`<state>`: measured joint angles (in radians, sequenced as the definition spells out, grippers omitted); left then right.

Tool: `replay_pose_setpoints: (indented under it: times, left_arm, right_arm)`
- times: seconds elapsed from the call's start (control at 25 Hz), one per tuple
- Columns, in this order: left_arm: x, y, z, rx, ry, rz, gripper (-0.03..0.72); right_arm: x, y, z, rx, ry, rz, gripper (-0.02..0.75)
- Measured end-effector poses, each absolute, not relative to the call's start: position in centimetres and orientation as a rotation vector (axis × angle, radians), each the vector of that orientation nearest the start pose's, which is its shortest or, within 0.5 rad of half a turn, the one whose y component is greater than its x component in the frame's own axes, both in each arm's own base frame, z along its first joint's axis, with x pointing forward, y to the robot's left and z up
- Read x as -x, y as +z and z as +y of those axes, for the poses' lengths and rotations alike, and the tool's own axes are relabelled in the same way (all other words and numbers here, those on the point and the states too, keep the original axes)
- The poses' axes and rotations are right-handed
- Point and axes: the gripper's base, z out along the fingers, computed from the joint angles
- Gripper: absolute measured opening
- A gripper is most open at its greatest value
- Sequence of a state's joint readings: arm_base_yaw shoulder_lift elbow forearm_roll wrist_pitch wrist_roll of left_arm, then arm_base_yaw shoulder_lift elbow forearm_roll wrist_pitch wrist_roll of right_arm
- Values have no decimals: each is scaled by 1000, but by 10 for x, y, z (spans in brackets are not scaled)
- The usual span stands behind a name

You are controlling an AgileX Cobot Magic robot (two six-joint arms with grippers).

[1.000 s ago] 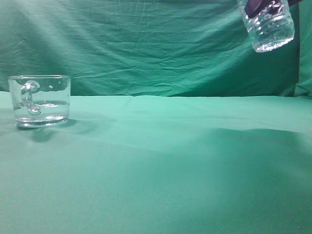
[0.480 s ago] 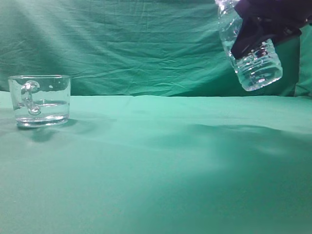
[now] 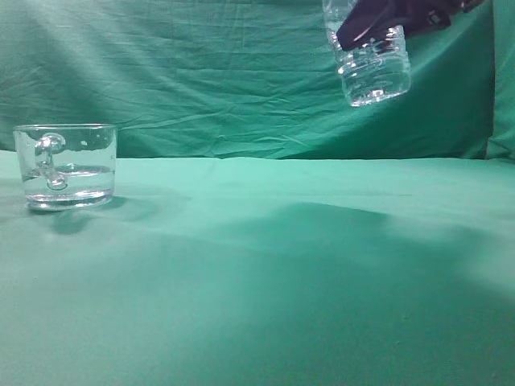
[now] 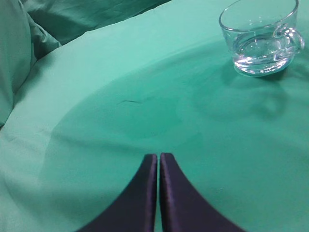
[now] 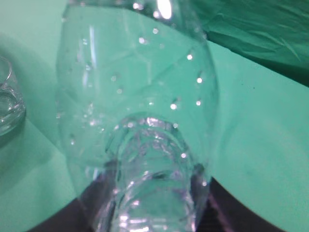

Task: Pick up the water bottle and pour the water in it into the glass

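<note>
1. Held high in the air: the water bottle [image 3: 372, 66], far to the right of the glass [image 3: 66, 166] and well above it, tipped a little.
2. Gripped around the ribbed lower body by the right gripper [image 3: 386, 22], jaws clamped on the sides.
3. Thin, clear plastic with drops inside [image 5: 140, 111]; probably light, soft and easy to dent. Best squeezed gently, on the ribs, where the wall is stiffer and less slippery.
4. Little of the water [image 3: 68, 178] seen in the bottle; some already sitting low in the glass.
5. Glass on the green cloth [image 3: 265, 273], upright, handle facing the camera. Thick and heavy-looking, hard, able to break if knocked.
6. Left gripper [image 4: 159, 164] away from the glass, well above the cloth, pinched together and holding nothing.
7. Mouth of the bottle out of sight, so hard to tell where any spill would land.
</note>
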<state>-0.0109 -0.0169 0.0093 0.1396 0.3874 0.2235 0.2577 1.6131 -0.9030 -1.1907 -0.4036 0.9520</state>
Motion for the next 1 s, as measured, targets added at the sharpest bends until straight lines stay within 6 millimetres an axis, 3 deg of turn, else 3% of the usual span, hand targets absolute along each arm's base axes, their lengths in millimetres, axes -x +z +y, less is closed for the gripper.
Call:
replay_pose_setpoints:
  times: [0.16, 0.44, 0.8, 1.0]
  left_arm:
    - [-52, 176, 4, -302, 286, 1845, 0]
    - [-52, 176, 4, -302, 286, 1845, 0]
    - [-52, 176, 4, -302, 286, 1845, 0]
    - [-52, 176, 4, -302, 286, 1845, 0]
  right_arm:
    - [-315, 225, 114, 715, 417, 1855, 262]
    - [-292, 190, 93, 569, 332, 1831, 262]
    - [-302, 144, 95, 478, 399, 1842, 262]
    - [-304, 130, 97, 471, 433, 1837, 262]
